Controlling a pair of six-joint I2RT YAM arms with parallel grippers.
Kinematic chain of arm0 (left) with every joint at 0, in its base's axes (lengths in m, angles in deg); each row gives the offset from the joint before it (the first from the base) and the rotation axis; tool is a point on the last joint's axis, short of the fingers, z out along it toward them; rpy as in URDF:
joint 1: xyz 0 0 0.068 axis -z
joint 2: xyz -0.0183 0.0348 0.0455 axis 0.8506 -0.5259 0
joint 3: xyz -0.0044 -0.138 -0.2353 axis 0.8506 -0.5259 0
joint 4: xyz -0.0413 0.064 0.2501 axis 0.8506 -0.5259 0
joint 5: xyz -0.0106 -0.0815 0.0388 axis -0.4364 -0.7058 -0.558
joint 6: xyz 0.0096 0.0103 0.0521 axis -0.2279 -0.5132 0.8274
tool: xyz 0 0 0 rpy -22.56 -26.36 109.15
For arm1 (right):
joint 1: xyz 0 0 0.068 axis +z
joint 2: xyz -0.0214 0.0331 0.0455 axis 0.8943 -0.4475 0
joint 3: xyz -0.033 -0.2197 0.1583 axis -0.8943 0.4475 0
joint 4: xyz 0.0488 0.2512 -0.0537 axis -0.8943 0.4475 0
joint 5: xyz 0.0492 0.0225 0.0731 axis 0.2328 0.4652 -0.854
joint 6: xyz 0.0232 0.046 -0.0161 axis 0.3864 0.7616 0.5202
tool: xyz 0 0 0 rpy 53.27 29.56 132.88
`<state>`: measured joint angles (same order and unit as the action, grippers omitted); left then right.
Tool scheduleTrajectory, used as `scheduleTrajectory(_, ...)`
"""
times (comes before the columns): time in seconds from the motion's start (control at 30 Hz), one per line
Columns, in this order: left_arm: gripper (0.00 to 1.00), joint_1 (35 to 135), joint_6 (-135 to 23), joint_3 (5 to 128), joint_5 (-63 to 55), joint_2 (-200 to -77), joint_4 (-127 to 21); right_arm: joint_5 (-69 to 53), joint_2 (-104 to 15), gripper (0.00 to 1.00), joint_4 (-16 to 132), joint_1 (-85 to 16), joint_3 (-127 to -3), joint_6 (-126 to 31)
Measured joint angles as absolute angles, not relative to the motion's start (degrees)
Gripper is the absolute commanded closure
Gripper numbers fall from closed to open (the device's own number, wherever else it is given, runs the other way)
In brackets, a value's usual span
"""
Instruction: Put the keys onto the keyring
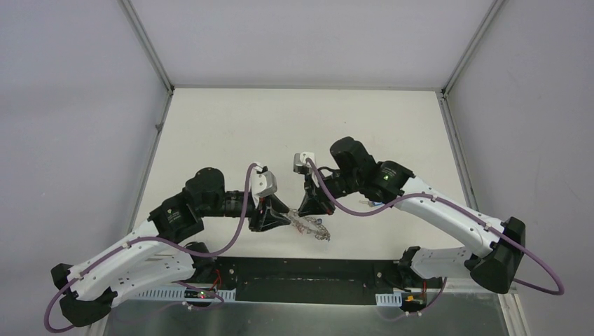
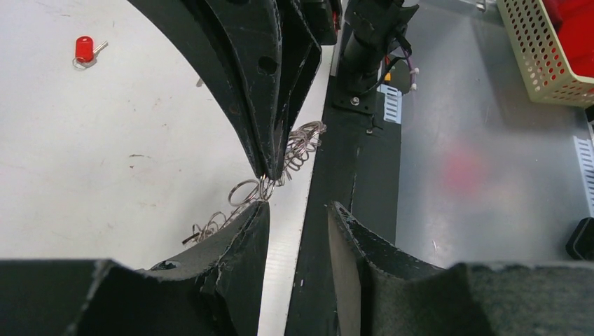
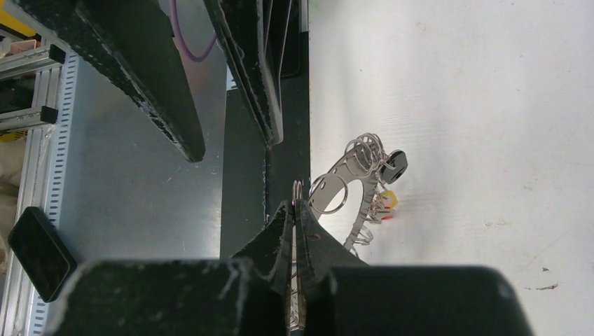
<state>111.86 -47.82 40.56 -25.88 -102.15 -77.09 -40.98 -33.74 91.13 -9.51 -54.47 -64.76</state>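
White surface (image 1: 301, 126) in the overhead view, scuffed and speckled up close, with grey walls (image 1: 70, 105) closing it in on three sides and metal frame posts (image 1: 147, 45) at the far corners. Along the near edge runs a black plate (image 1: 301, 280), then a dull metal sheet (image 2: 476, 175). On it sits a cream perforated basket (image 2: 543, 63) with something red (image 2: 578, 35) inside, cut off by the frame. A small black block (image 3: 38, 252) lies against a slotted rail (image 3: 49, 140)
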Motion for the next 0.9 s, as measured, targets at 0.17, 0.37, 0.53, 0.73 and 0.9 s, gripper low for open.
scheduleTrajectory(0.17, 0.62, 111.9, -46.5, 40.0, -27.0, -102.2, -77.0, -42.1, -33.7, 1.0, 91.0, -9.4, -54.4, -65.0)
scheduleTrajectory(0.37, 0.62, 111.9, -45.2, 38.9, -27.7, -102.4, -77.0, -44.8, -32.6, 1.0, 86.7, -9.2, -52.3, -65.0)
scheduleTrajectory(0.53, 0.64, 111.9, -44.9, 38.5, -27.8, -103.0, -76.3, -46.1, -31.5, 1.0, 84.5, -9.1, -51.3, -64.8)
scheduleTrajectory(0.73, 0.71, 111.9, -45.2, 38.4, -27.8, -104.0, -75.1, -46.4, -31.4, 1.0, 83.1, -9.1, -51.2, -64.1)
scheduleTrajectory(0.9, 0.9, 111.9, -46.2, 38.4, -27.8, -105.1, -73.1, -47.1, -31.4, 1.0, 81.6, -9.0, -51.2, -63.6)
